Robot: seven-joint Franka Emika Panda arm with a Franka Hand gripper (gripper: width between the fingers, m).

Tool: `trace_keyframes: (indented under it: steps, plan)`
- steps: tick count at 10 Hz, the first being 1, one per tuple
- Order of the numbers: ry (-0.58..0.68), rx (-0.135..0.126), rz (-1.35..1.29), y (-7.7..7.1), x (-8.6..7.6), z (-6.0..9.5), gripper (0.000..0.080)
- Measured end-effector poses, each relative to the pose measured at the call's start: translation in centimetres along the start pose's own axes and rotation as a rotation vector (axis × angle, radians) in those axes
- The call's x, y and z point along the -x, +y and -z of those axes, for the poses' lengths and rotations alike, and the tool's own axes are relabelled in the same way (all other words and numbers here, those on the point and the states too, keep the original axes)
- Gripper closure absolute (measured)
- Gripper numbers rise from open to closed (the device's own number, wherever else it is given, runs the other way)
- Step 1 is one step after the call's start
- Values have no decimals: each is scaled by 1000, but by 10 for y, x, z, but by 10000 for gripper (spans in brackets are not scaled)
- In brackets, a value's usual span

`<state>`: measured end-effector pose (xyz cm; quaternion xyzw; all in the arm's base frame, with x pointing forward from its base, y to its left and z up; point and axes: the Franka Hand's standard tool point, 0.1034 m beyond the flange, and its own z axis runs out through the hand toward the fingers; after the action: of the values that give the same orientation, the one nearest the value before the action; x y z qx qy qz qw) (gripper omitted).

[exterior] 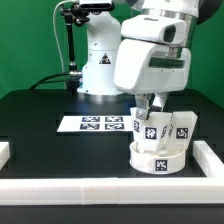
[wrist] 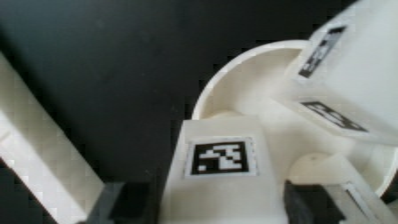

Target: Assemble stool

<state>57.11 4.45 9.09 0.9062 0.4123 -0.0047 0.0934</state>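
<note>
The white round stool seat (exterior: pixel 160 158) lies on the black table at the exterior view's front right. Tagged white legs stand on it: one on the exterior view's left (exterior: pixel 145 125) and one on its right (exterior: pixel 183 127). My gripper (exterior: pixel 152 101) comes down from above onto the left leg. In the wrist view the gripper (wrist: pixel 224 205) is shut on this tagged leg (wrist: pixel 222 158), with a dark finger on each side, and the leg stands on the seat (wrist: pixel 246 82). One other leg shows beyond it.
The marker board (exterior: pixel 92 124) lies flat behind the stool, toward the robot base. White border rails run along the front (exterior: pixel 100 190), the exterior view's right (exterior: pixel 210 160) and its left (exterior: pixel 5 150). One rail also shows in the wrist view (wrist: pixel 45 150).
</note>
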Motion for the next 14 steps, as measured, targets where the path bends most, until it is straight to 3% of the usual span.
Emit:
trace_keyframes:
  steps: [9, 10, 12, 14]
  plan:
    - [2, -6, -643, -3, -2, 0, 459]
    - [4, -16, -708, -3, -1, 0, 459]
    - [9, -73, -904, -3, -1, 0, 459]
    - [18, -109, -1035, -2, -1, 0, 459]
